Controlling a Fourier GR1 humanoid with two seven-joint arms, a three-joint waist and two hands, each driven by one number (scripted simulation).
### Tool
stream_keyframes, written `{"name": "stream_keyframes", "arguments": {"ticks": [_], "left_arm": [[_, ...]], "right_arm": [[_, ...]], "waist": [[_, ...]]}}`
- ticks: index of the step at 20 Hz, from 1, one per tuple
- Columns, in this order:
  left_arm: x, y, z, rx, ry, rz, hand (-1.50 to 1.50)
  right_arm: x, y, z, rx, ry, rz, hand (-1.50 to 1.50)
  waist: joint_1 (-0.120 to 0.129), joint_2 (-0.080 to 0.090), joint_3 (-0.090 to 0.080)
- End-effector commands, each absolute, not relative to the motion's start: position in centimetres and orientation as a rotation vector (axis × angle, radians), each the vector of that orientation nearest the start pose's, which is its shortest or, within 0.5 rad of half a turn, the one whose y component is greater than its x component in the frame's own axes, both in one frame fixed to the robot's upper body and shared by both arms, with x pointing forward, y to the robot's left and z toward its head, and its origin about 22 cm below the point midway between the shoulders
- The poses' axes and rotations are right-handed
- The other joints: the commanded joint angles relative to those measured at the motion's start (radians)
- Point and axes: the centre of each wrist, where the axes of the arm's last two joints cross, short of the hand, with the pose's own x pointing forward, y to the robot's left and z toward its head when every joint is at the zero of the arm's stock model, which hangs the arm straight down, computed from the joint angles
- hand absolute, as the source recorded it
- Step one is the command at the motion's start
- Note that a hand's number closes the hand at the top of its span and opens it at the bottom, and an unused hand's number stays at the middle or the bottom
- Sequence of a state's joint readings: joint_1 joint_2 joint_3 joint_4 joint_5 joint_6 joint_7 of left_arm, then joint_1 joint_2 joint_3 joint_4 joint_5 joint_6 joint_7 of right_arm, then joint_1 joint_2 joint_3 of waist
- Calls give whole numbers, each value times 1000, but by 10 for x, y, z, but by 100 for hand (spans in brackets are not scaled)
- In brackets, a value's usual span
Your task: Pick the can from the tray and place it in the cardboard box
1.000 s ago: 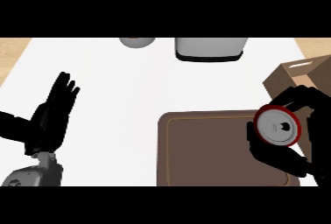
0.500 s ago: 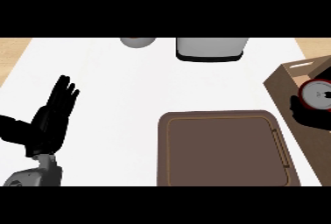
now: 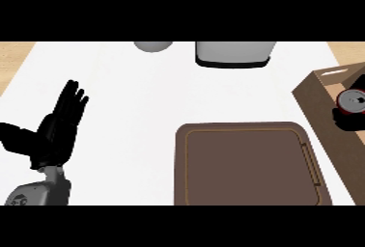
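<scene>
**Can over the box**

At the right edge: can (image 3: 351, 101), red with a grey top, inside the outline of the box (image 3: 317, 91), off the tray (image 3: 249, 164). Just below the can, touching it, the right hand (image 3: 351, 120), only partly in view; impossible to tell whether curled round the can or spread. At left, near the lower edge, the left hand (image 3: 58, 130), resting, fingers straight and up, holding nothing. Tray brown, bare, low on the white counter (image 3: 143, 96), just beside the box. At the top edge, a grey pot (image 3: 235, 53) and a small grey bowl (image 3: 152, 46).
</scene>
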State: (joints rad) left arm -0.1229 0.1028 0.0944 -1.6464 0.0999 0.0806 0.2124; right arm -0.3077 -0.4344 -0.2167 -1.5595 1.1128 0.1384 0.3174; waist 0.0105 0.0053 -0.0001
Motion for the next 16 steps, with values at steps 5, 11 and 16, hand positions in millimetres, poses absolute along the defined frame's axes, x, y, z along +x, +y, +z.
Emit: {"name": "stream_keyframes", "arguments": {"ticks": [5, 11, 16], "left_arm": [[277, 252, 54, 54, -1532, 96, 0], [265, 257, 60, 54, -1546, 114, 0], [256, 249, 55, 58, -1533, 105, 0]], "right_arm": [[326, -386, 82, -1228, -839, 857, -150], [318, -397, 92, -1333, -1233, 647, -150], [321, -389, 102, -1302, -1543, 395, -150]], "waist": [[3, 1, 1], [-8, -5, 2], [-13, -10, 2]]}}
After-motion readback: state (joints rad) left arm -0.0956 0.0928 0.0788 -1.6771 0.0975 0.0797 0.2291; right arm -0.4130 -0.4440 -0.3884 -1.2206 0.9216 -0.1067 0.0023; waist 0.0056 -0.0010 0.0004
